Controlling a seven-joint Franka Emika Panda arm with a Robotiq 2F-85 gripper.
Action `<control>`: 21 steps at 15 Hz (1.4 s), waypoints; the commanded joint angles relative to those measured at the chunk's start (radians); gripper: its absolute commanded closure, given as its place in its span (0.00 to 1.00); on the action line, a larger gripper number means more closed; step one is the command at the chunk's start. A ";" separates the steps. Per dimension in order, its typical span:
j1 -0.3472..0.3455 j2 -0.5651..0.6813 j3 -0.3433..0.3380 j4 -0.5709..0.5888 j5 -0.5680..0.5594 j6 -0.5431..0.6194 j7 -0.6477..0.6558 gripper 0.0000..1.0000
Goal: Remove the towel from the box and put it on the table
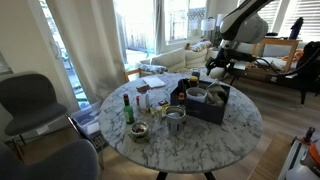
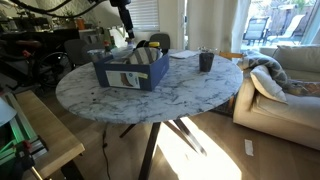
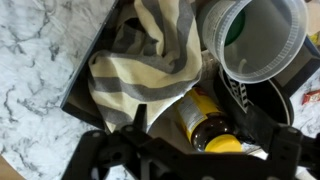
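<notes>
The round marble table (image 2: pixel 190 95) carries a blue box (image 2: pixel 130 72), which sits toward 2 o'clock on the top in an exterior view (image 1: pixel 207 108). In the wrist view the striped towel (image 3: pixel 150 60) lies crumpled inside the box, with a white cup (image 3: pixel 255 40) at its 2 o'clock and a yellow-capped bottle (image 3: pixel 215 130) at its 5 o'clock. The gripper (image 3: pixel 190 160) hangs above the box, fingers apart and holding nothing.

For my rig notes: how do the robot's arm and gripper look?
The arm has rounded pale links with dark joints. The gripper is black and blocky. Black cables show, but markings are too small to tell.
</notes>
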 commanded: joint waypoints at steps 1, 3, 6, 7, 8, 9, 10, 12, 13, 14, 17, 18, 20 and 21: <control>0.004 0.124 -0.026 0.060 0.191 0.019 -0.045 0.00; -0.011 0.179 -0.023 0.093 0.269 -0.002 -0.052 0.00; -0.044 0.249 -0.018 0.135 0.305 -0.018 -0.037 0.09; -0.053 0.271 -0.015 0.149 0.308 -0.020 -0.035 0.26; -0.063 0.293 -0.010 0.163 0.319 -0.028 -0.040 0.35; -0.072 0.310 -0.006 0.175 0.321 -0.032 -0.038 0.42; -0.079 0.321 -0.002 0.185 0.317 -0.037 -0.036 0.51; -0.089 0.330 0.004 0.200 0.308 -0.047 -0.033 0.65; -0.092 0.331 0.006 0.206 0.300 -0.054 -0.030 0.73; -0.093 0.319 0.004 0.205 0.282 -0.064 -0.023 0.80; -0.094 0.296 0.001 0.208 0.254 -0.099 -0.018 1.00; -0.094 0.281 0.000 0.203 0.245 -0.113 -0.025 1.00; -0.093 0.246 0.001 0.197 0.238 -0.142 -0.040 1.00; -0.089 0.210 0.001 0.186 0.224 -0.152 -0.047 0.99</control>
